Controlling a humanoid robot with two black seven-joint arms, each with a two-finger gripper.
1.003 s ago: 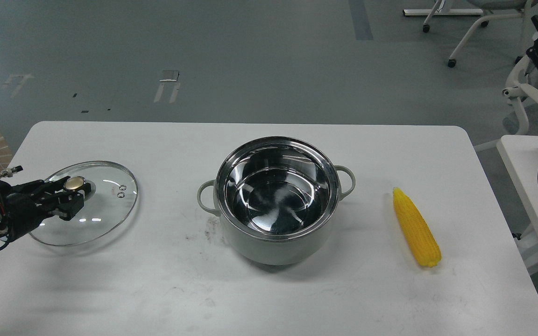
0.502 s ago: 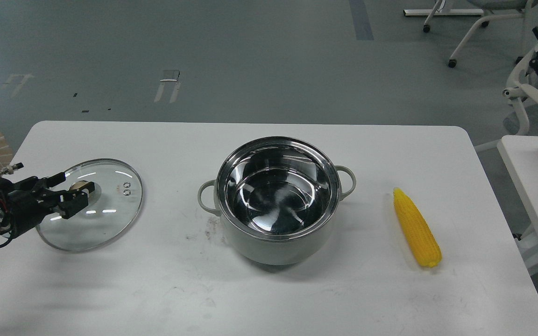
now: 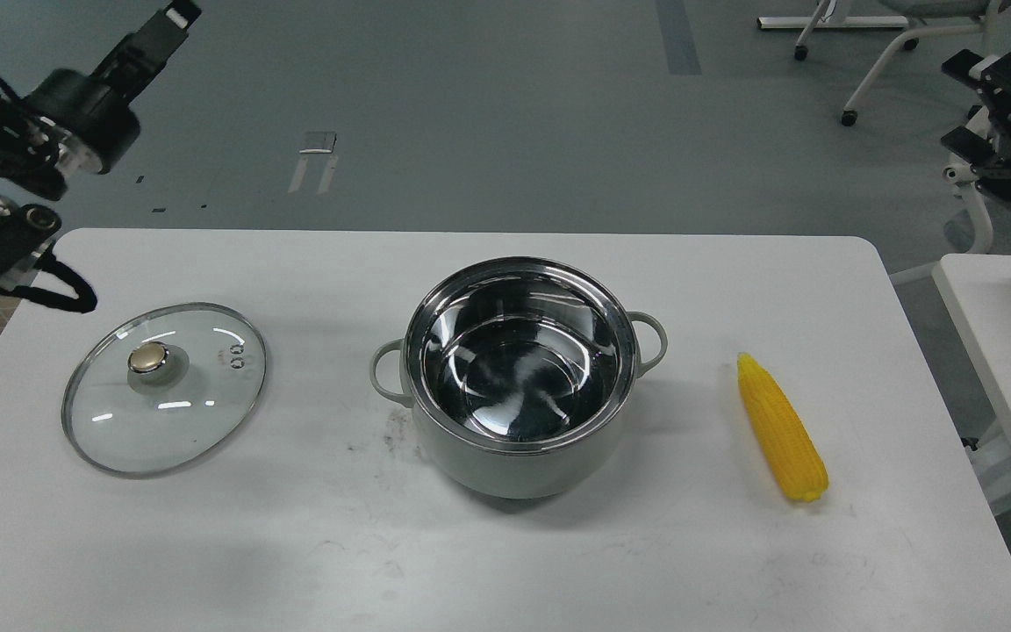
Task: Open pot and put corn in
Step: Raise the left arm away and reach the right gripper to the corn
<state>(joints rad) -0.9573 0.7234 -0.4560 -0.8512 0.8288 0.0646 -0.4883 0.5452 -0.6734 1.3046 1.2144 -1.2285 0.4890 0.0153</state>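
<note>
The pale grey-green pot (image 3: 519, 456) stands uncovered in the middle of the table, and its shiny steel inside holds nothing. The yellow corn (image 3: 782, 428) lies on the table to the right of the pot, narrow end pointing away from me. The glass lid (image 3: 198, 412) with the gold knob (image 3: 147, 357) lies flat on the table to the left of the pot. My left gripper (image 3: 174, 16) is raised high at the upper left, well above and behind the lid, holding nothing; its fingers cannot be told apart. My right gripper (image 3: 964, 102) is at the upper right edge, open and empty, far behind the corn.
The white table (image 3: 505, 570) has rounded far corners. A second white table (image 3: 997, 351) stands close on the right. Office chair bases (image 3: 874, 61) stand on the grey floor behind.
My left gripper has let go of the lid's knob and risen up and back to the upper left. The lid now lies flat. My right gripper has come further into view at the upper right.
</note>
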